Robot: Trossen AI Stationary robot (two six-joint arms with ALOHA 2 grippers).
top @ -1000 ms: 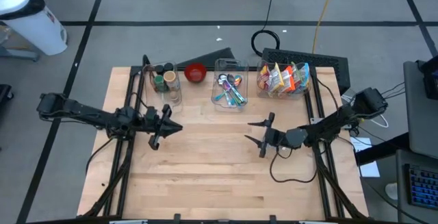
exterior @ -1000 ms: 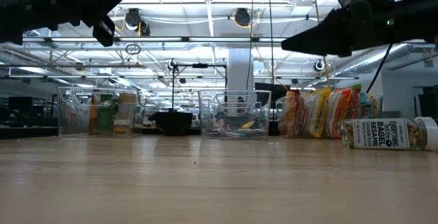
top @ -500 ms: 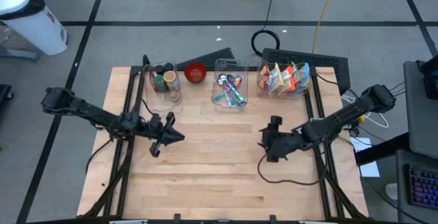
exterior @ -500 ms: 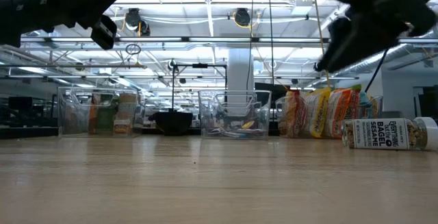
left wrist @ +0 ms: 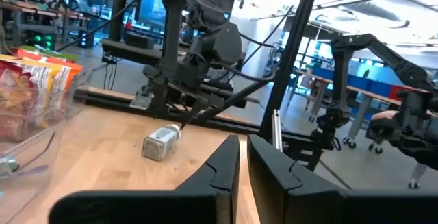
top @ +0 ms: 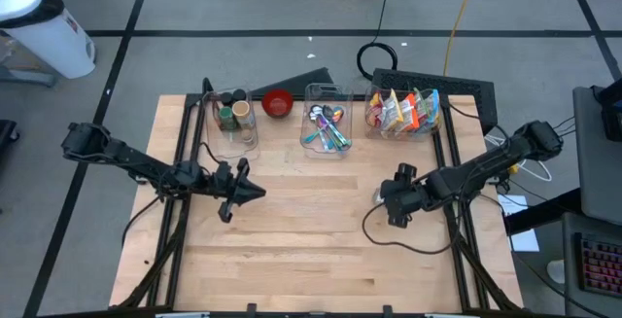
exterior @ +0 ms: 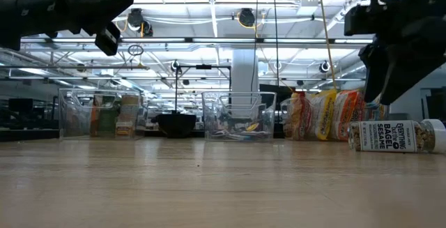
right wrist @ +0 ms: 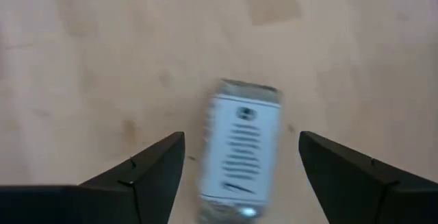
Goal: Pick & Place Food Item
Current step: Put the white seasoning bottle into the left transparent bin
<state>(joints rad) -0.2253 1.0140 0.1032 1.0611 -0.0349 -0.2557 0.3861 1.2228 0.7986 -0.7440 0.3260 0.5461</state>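
The food item is a seasoning jar [exterior: 394, 136] with a white printed label, lying on its side on the wood at the table's right. It also shows in the left wrist view [left wrist: 161, 143]. My right gripper [right wrist: 241, 138] hangs over it, pointing steeply down and open, one finger on each side of the jar [right wrist: 239, 148] and well above it. In the high view this gripper [top: 394, 204] covers the jar. My left gripper [top: 255, 193] hovers shut over the table's left half, pointing level toward the right [left wrist: 243, 162].
Along the far edge stand a clear bin of spice jars [top: 233, 119], a red bowl [top: 278, 103], a clear bin of utensils [top: 327, 123] and a clear bin of snack packets [top: 401, 112]. Bare wood [top: 311, 250] fills the middle and near half.
My right gripper has tipped from level, pointing toward the left edge, to steeply down, and has drawn back toward the right edge and come down, ending over the jar. My left gripper has drifted a little toward the right and near edges, still shut.
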